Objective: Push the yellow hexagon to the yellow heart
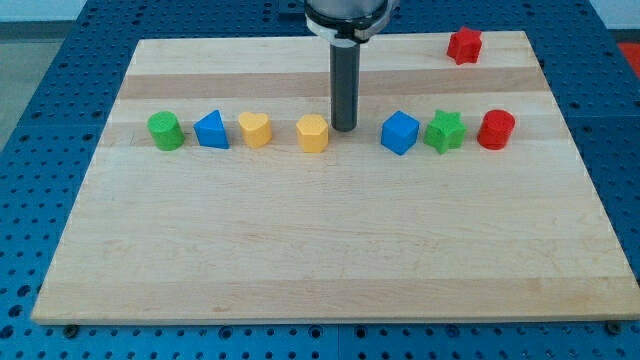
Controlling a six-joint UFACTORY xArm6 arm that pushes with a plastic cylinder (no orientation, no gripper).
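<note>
The yellow hexagon (313, 133) sits on the wooden board in a row of blocks across the middle. The yellow heart (255, 129) lies a short way to its left, with a small gap between them. My tip (344, 129) rests on the board just to the right of the yellow hexagon, close to it; I cannot tell if it touches. The dark rod rises straight up from there to the arm at the view's top.
Left of the heart are a blue triangle (211, 130) and a green cylinder (165, 131). Right of my tip are a blue cube (399, 132), a green star (445, 131) and a red cylinder (496, 130). A red star (464, 45) sits at the top right.
</note>
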